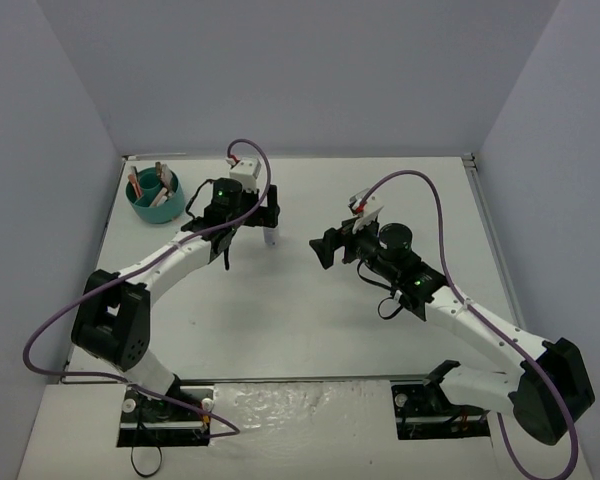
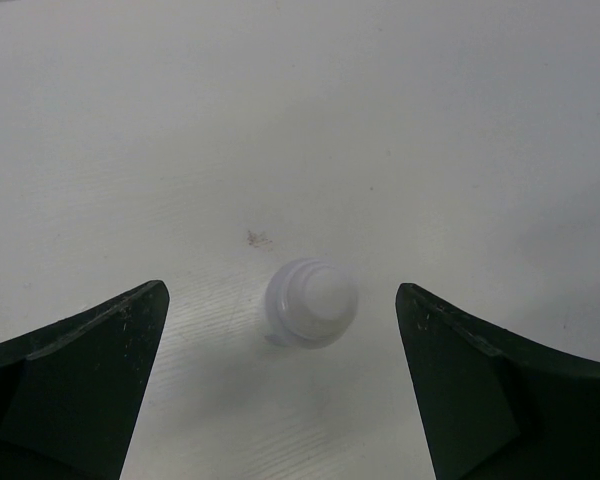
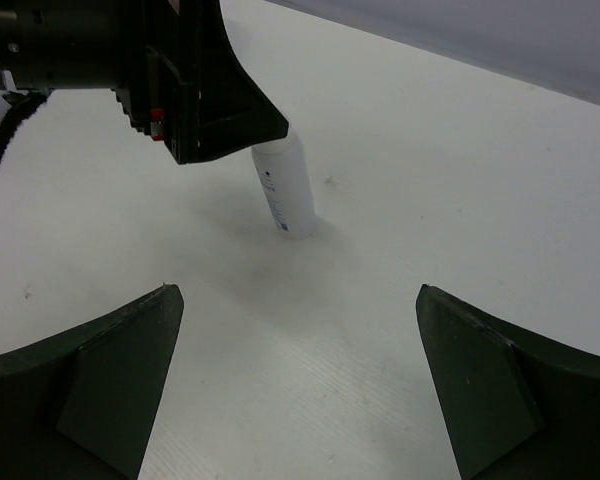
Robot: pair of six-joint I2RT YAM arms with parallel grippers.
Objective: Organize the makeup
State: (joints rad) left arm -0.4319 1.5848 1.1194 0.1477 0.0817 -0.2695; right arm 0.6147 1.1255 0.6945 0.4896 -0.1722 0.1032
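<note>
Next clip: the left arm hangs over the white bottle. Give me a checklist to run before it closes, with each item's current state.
1. The left gripper open: ok, jaws wide apart.
2. The white bottle between its fingers: ok, cap roughly centred.
3. Bottle upright on the table: ok.
4. Fingers low enough to clamp the body: not yet.
5. The right gripper out of the way: ok, open, empty, apart from the bottle.
6. Room in the teal tub: cannot tell; items stand in it.
</note>
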